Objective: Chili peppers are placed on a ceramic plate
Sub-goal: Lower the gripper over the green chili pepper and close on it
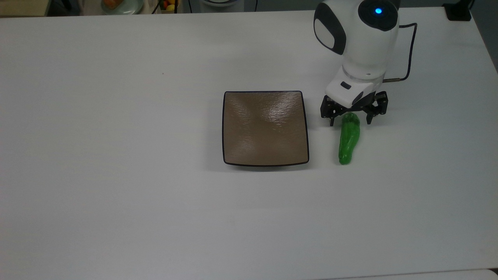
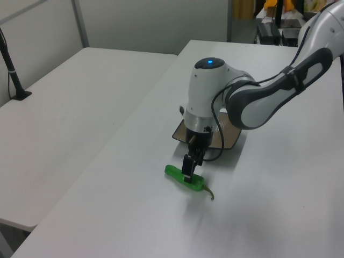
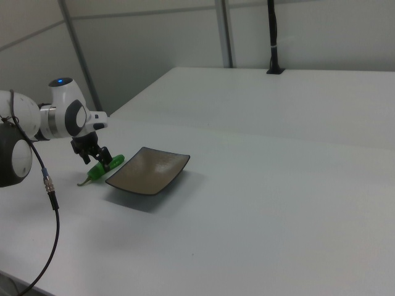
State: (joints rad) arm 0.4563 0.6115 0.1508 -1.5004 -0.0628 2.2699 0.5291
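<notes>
The green chili pepper [image 1: 347, 143] lies on the white table to the top view's right of the square brown ceramic plate [image 1: 264, 128], which has nothing on it. My gripper [image 1: 350, 121] is low over the pepper's stem end, open, with one finger on each side of it. The stem is hidden under the hand in the top view. In the left view the gripper [image 2: 188, 175] stands on the pepper [image 2: 176, 174], with the plate [image 2: 230, 138] partly hidden behind the arm. In the right view the gripper [image 3: 99, 161] covers the pepper [image 3: 108, 166] beside the plate [image 3: 148, 171].
A black cable [image 1: 408, 58] trails from the wrist. A second white table [image 2: 64, 102] adjoins on the left view's left, with a black post [image 2: 13, 75] on it. Bowls and fruit [image 1: 120, 4] sit beyond the table's far edge.
</notes>
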